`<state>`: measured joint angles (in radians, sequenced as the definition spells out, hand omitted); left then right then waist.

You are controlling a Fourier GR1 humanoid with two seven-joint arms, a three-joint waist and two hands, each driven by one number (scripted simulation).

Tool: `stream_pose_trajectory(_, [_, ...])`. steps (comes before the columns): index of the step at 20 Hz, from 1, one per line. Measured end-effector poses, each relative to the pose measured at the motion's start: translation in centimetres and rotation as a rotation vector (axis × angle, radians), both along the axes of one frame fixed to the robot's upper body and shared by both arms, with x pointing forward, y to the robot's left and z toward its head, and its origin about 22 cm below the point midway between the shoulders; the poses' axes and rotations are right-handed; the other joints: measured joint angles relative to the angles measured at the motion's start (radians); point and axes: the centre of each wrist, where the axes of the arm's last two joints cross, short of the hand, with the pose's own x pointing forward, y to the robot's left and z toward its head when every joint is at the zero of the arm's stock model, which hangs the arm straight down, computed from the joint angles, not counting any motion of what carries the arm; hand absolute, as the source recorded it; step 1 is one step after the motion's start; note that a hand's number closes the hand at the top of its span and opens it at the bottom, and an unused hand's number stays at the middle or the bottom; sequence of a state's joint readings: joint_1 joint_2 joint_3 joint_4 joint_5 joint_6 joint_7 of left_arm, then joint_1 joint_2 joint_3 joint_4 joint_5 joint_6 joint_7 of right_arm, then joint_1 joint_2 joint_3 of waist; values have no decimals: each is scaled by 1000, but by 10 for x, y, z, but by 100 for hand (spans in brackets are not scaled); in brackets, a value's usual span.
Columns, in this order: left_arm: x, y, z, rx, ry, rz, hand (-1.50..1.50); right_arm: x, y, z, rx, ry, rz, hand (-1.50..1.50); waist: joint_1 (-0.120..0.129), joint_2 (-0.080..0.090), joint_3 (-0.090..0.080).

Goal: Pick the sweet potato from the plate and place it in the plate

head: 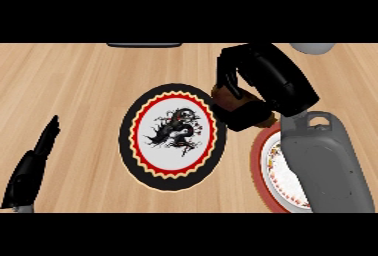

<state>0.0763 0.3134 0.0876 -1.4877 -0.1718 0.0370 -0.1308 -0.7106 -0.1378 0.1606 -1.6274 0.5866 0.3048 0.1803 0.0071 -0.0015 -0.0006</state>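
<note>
Two plates (174,137) (263,165), wooden counter (74,90)

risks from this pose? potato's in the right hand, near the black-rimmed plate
1. The right hand curls round the sweet potato over the rim of the black-rimmed plate, not its middle; released here, it might roll onto the counter.
2. The hand hides most of the potato, so how it sits in the fingers is hard to judge.
3. The right forearm hangs over the red-rimmed plate and could brush it.
</note>
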Motion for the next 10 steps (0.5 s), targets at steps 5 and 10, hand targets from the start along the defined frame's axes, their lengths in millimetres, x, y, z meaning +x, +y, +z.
stream_pose_trajectory(5, [-2,-1,-3,-4,-3,-7,0,7,47,-16,-60,83,19,150,6,2,0])
stream_pose_trajectory(10, [-1,2,-2,-5,1,-10,0,10,81,-44,-119,148,31,150,8,3,0])
